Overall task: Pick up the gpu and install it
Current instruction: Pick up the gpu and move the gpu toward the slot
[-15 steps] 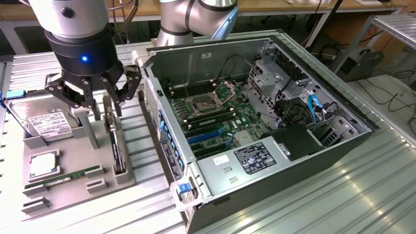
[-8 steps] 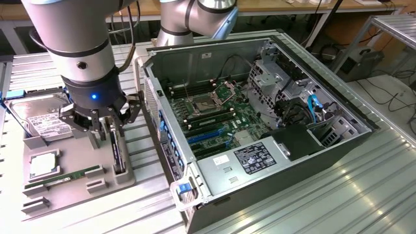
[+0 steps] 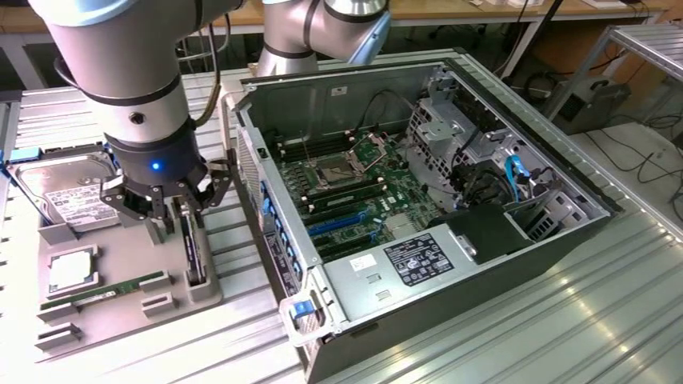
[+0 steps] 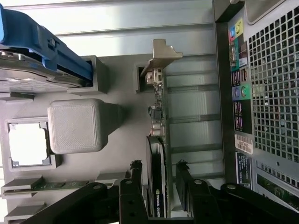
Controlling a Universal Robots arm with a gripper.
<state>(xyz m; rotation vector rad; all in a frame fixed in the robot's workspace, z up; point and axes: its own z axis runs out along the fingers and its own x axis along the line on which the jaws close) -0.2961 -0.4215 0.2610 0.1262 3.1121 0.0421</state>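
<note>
Closely, gripper (image 4: 158, 164) straddling gpu (image 4: 156, 186), hard drive (image 3: 69, 196), memory stick (image 3: 107, 288), computer case (image 3: 427, 200) around

hand (image 4: 158, 164) jaws apart astride gpu (image 4: 156, 191), grey holder (image 4: 122, 140), computer case (image 4: 275, 70)

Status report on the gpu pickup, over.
Hand open, straddling gpu. Card on edge in grey holder, not lifted. Nothing blocking the grasp.
</note>
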